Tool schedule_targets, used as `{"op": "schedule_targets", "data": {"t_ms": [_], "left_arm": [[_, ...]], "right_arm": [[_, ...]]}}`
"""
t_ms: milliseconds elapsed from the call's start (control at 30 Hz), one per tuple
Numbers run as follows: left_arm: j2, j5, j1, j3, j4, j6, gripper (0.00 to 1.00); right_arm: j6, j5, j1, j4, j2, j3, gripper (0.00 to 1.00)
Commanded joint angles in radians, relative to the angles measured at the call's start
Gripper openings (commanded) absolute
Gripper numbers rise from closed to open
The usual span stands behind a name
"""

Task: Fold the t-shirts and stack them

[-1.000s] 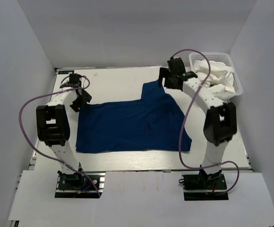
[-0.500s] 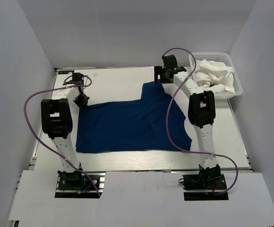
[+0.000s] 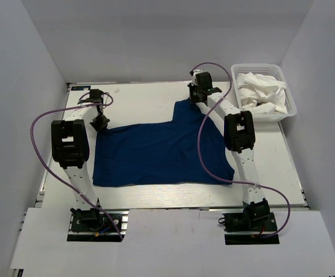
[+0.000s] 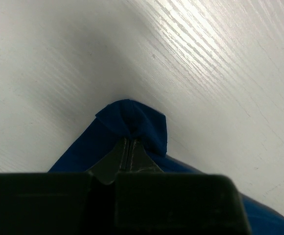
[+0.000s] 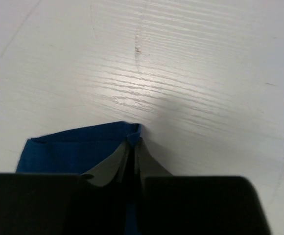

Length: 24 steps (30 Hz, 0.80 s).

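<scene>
The navy t-shirt [image 3: 162, 153] lies spread flat on the white table. My left gripper [image 3: 100, 122] sits at its far left corner. In the left wrist view the left gripper [image 4: 129, 143] is shut on a bunched tip of the navy t-shirt [image 4: 132, 117]. My right gripper [image 3: 194, 99] is at the shirt's far upper corner. In the right wrist view the right gripper [image 5: 133, 143] pinches the edge of the navy t-shirt [image 5: 68, 152], with cloth between the fingers. The white t-shirt [image 3: 264, 92] lies crumpled in the basket.
A white lattice basket [image 3: 291, 109] stands at the back right corner of the table [image 3: 138, 101]. Purple cables loop from both arms over the table's sides. White walls close in the back and both sides.
The right arm swung left from beside the basket to the shirt's far corner and its jaws closed on the cloth. The left gripper closed on the left corner.
</scene>
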Motion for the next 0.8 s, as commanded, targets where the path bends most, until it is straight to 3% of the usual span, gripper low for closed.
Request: {"op": "schedule_targets", "data": {"t_ms": [0,33,233,300,333,500,767], "left_arm": [[-0.048,-0.025,-0.005,0.007,0.006,0.012,0.0],[-0.048,-0.014,-0.005,0.007,0.006,0.012,0.0],[-0.105,-0.005,-0.005,0.001,0.006,0.024,0.0],[-0.134,-0.02,-0.014,-0.034,-0.005,0.024,0.0],[-0.152,-0.029,-0.014,-0.049,-0.005,0.024,0.0],[-0.321,0.01,-0.014,-0.22,0.112,0.035,0.0],[-0.481,0.03,-0.023,-0.356,0.121,0.044,0.0]], "right_arm": [[-0.021,-0.065,0.002,0.056,-0.036,-0.04,0.05],[-0.027,-0.071,0.003,0.065,-0.063,-0.072,0.0],[-0.142,-0.1,0.011,0.125,-0.268,-0.253,0.0],[-0.206,-0.087,0.025,0.189,-0.367,-0.374,0.0],[-0.229,-0.083,0.037,0.217,-0.446,-0.537,0.0],[-0.247,-0.056,0.072,0.355,-0.775,-0.835,0.0],[-0.22,-0.011,0.152,0.183,-1.077,-1.066,0.0]]}}
